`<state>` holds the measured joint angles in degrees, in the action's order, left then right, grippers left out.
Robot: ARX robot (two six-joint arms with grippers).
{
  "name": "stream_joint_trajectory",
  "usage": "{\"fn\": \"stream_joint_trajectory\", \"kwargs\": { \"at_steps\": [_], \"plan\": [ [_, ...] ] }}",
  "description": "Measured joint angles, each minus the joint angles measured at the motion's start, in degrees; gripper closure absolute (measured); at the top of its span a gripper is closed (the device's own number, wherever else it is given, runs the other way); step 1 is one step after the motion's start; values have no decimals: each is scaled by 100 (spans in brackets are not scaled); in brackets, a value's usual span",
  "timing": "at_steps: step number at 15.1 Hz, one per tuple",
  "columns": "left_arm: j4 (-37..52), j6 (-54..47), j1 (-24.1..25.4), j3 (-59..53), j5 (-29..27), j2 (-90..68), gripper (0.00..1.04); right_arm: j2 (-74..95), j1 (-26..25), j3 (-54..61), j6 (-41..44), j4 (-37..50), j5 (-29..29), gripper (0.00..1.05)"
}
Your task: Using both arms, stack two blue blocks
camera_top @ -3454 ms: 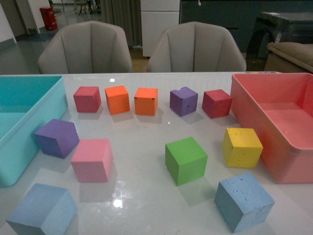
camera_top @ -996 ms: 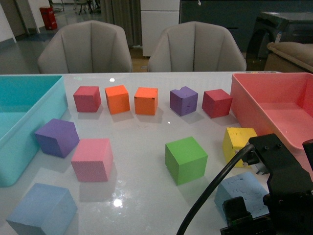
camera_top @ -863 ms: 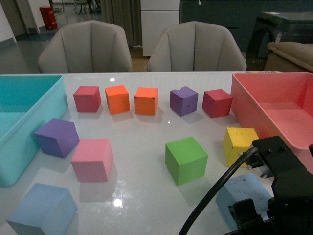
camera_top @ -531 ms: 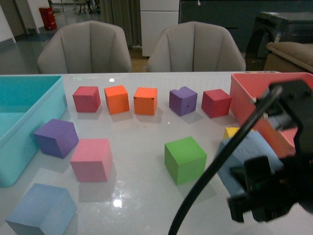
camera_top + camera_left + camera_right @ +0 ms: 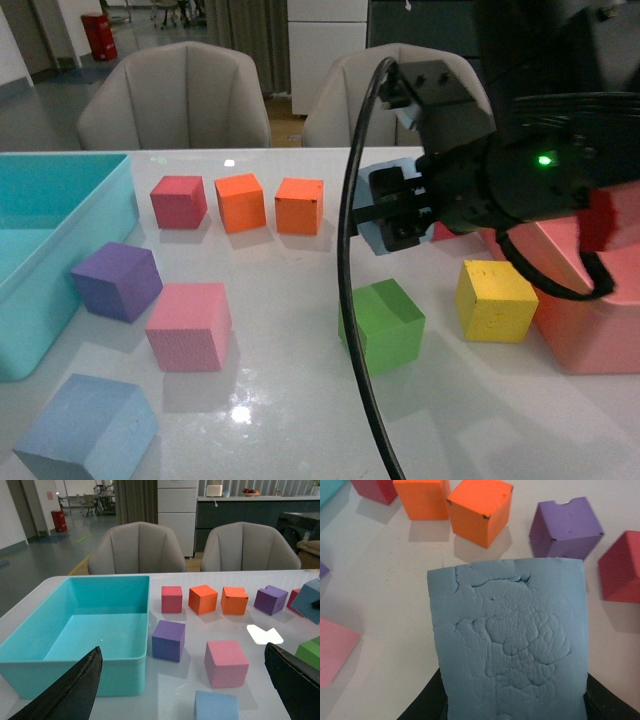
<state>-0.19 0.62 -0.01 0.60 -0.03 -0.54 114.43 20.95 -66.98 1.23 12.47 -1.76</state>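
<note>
The right fingers (image 5: 426, 706) were closed on the raised blue block (image 5: 510, 645), with a black finger against each of two opposite faces. The left fingers (image 5: 75, 690) stood wide apart with nothing between them.

The raised blue block hung clear of the worktop (image 5: 290, 300), above and somewhat beyond the green cube (image 5: 382, 325). The right arm (image 5: 540, 150) extended in from the right of that cube.

The second blue block (image 5: 88, 430) rested on the worktop, well to the left of the green cube and nearer the robot, untouched. A pink cube (image 5: 190, 325) lay left of the green cube, about level with it. A yellow cube (image 5: 495, 298) sat just to its right. The two blue blocks were not yet stacked.
</note>
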Motion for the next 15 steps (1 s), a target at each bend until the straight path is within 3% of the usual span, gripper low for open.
{"fn": "stream_joint_trajectory", "kwargs": {
  "at_steps": [6, 10, 15],
  "plan": [
    [0, 0, 0, 0, 0, 0, 7, 1574, 127, -2079, 507, -1051, -629, 62],
    [-2, 0, 0, 0, 0, 0, 7, 2184, 280, -2776, 647, -1523, -1082, 62],
    [-2, 0, 0, 0, 0, 0, 7, 2675, 267, -3322, 704, -1797, -1202, 62]
  ]
}}
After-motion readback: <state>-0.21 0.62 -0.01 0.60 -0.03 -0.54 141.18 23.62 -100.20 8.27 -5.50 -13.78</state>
